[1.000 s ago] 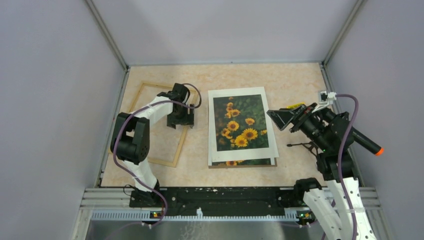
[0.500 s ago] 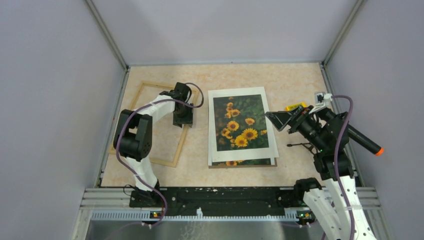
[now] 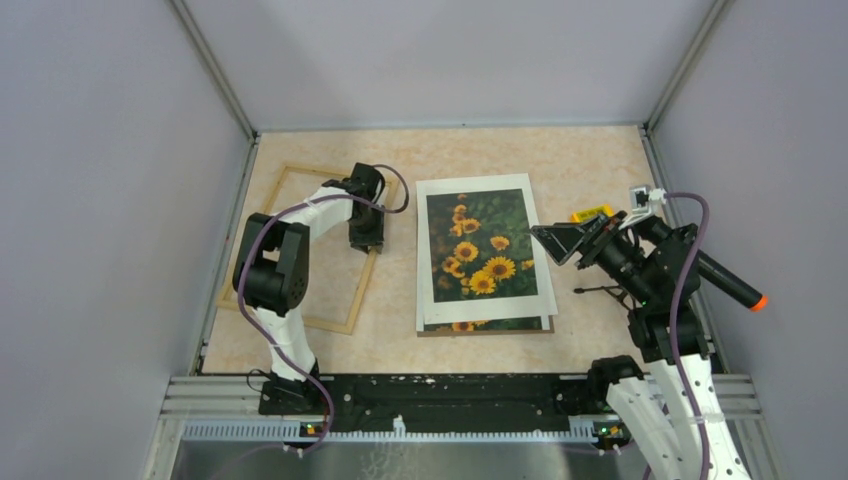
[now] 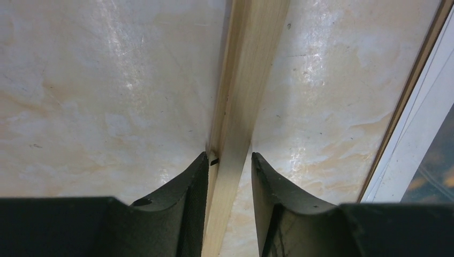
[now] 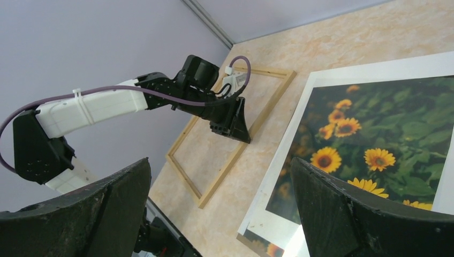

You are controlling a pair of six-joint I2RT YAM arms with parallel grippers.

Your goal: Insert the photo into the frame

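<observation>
The frame (image 3: 305,169), thin light wood with nothing in it, lies flat at the left of the table. My left gripper (image 3: 366,243) is down on its right rail. In the left wrist view the rail (image 4: 251,64) runs between the two black fingers, and the left gripper (image 4: 229,160) is closing on it with both tips close to the wood. The sunflower photo (image 3: 478,245) lies at the table's middle under a white mat. My right gripper (image 3: 560,240) hovers open, with nothing in it, above the photo's right edge. The right wrist view shows the photo (image 5: 375,139) and the frame (image 5: 225,171) below the right gripper (image 5: 220,160).
A white mat (image 3: 435,300) borders the photo, and a brown board edge (image 3: 485,331) shows beneath it. A small yellow object (image 3: 592,213) lies to the right of the photo. Grey walls close in the table on three sides.
My left gripper has begun to close its jaws on the frame's right rail and shifted slightly along it. The right gripper has drifted a little towards the photo, still open.
</observation>
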